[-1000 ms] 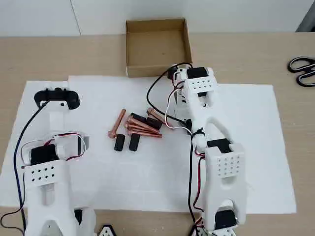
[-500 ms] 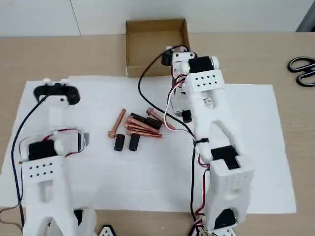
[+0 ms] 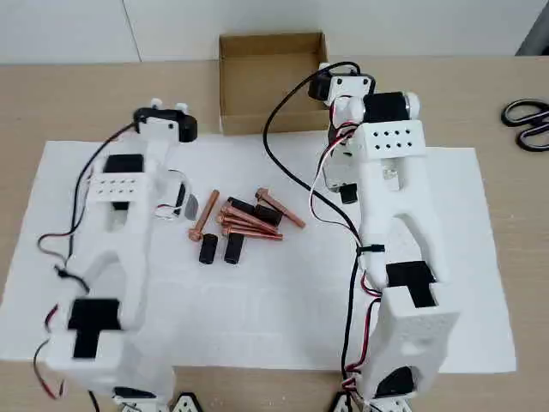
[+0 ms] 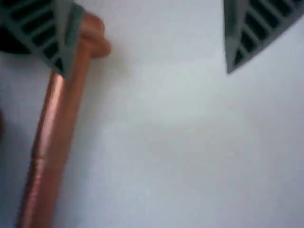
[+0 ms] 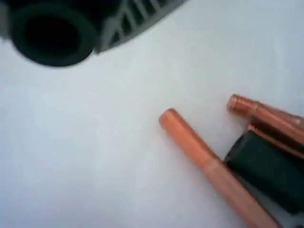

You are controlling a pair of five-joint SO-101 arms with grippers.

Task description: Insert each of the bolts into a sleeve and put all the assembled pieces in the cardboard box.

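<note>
Copper bolts [image 3: 249,221] lie in a loose pile on a white sheet [image 3: 283,300] that covers the wooden table [image 3: 103,94]. This pile serves as the mark for everything else. Black sleeves are mixed into it, and two more sleeves [image 3: 208,249] stand side by side just at its near edge, towards the arm bases. One single bolt [image 4: 52,142] lies a little apart at the pile's left side, slanted, with its head pointing away from the cardboard box [image 3: 223,86]. The box sits beyond the pile at the far edge of the sheet, open at the top.

The left gripper [image 4: 147,71] hangs over the single bolt with its fingers spread wide. One fingertip [image 4: 61,42] is right at the bolt's head and the other is well off to the side over bare sheet.

The right gripper [image 5: 95,26] is to the right of the pile, near it, and is clamped on a black sleeve [image 5: 47,35] whose open end faces its wrist camera.

Scissors [image 3: 525,113] lie on the table far to the right of the pile.
</note>
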